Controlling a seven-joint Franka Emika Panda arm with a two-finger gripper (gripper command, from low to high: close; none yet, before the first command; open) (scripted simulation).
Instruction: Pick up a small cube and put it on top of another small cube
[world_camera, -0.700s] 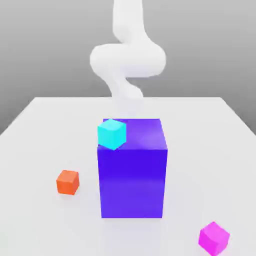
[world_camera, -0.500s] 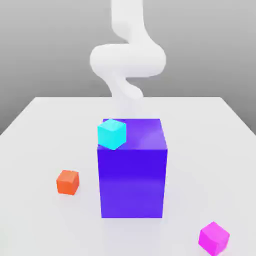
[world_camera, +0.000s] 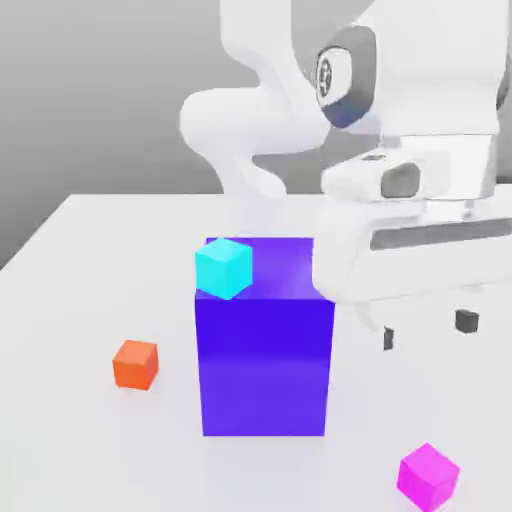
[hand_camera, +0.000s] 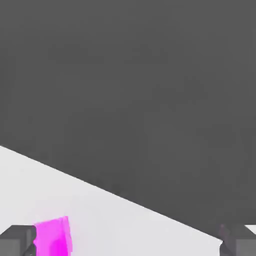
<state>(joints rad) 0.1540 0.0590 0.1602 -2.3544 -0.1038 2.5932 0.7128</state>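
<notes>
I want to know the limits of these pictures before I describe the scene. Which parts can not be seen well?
- Exterior view: the big blue block hides the table behind it.
- Exterior view: the hand is cut off by the exterior view's right edge; its fingers stand open above the magenta cube.
- Hand view: the magenta cube is cut off by the picture's edge and partly covered by one finger.

Change: white robot hand with open two-finger gripper (world_camera: 427, 330) now present at exterior view's right, above small magenta cube (world_camera: 429, 477).
</notes>
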